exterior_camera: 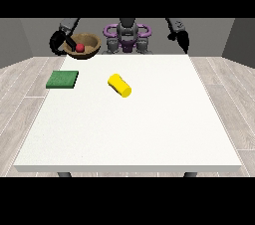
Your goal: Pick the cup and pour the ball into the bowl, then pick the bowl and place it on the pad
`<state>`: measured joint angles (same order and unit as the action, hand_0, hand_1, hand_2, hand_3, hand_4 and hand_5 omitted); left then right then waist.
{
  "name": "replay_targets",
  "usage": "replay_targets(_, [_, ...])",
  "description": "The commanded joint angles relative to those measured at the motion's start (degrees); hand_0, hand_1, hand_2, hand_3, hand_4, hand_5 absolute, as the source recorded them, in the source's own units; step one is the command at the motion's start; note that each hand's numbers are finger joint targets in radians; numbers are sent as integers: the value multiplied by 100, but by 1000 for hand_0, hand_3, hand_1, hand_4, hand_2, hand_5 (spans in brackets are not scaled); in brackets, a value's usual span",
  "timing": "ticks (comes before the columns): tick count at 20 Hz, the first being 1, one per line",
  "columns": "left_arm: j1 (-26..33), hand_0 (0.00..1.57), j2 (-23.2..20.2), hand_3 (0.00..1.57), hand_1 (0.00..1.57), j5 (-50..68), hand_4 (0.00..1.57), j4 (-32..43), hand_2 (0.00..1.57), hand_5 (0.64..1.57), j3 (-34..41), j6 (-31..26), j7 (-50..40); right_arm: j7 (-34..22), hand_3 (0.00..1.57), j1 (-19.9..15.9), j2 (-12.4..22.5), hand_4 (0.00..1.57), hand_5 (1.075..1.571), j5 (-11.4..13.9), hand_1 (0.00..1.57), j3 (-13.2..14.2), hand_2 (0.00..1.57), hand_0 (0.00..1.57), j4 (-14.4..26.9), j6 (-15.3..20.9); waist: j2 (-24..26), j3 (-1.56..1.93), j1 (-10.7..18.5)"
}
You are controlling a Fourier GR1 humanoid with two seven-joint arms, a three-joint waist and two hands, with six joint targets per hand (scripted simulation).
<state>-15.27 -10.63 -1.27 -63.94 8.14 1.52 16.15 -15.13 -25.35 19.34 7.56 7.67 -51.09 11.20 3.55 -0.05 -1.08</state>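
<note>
Big white table (149, 129) first. The green pad (63, 79) lies at six o'clock from the lifted bowl (85, 46), red ball (79, 47) inside, gripped by the hand at the view's left (59, 41). Yellow cup (119, 85) lies toppled mid-table. Far hand (182, 39): fingers unclear.

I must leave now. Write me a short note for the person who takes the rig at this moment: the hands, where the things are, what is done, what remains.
Hand at the view's left: curled on the rim of the brown bowl, holding it above the table's far left corner.
Hand at the view's right: raised, holds nothing; its fingers are not readable.
Red ball: in the bowl.
Yellow cup: on its side on the white table.
Green pad: bare, near the table's left edge.
Done: pouring, bowl picked.
Left: set the bowl on the pad.
</note>
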Motion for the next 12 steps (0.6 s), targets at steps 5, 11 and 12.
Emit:
replay_targets(5, [-436,0,-586,0,0,640,1289,-537,0,1510,430,-759,-65,782,0,-178,1183,888,1571,-369,1571,890,1571,1571,555,-546,-788,10,638])
replay_targets(11, [-529,0,-2128,0,0,1581,1289,115,0,1571,1731,-1938,393,1276,0,-106,1210,869,1570,-552,1571,1208,1571,1571,581,-346,-1368,5,778])
replay_targets(12, [-675,0,-2354,0,0,1703,1280,459,0,1571,2023,-1997,612,1521,0,-101,1188,820,1570,-546,1571,1153,1571,1571,421,-423,-1600,2,540])
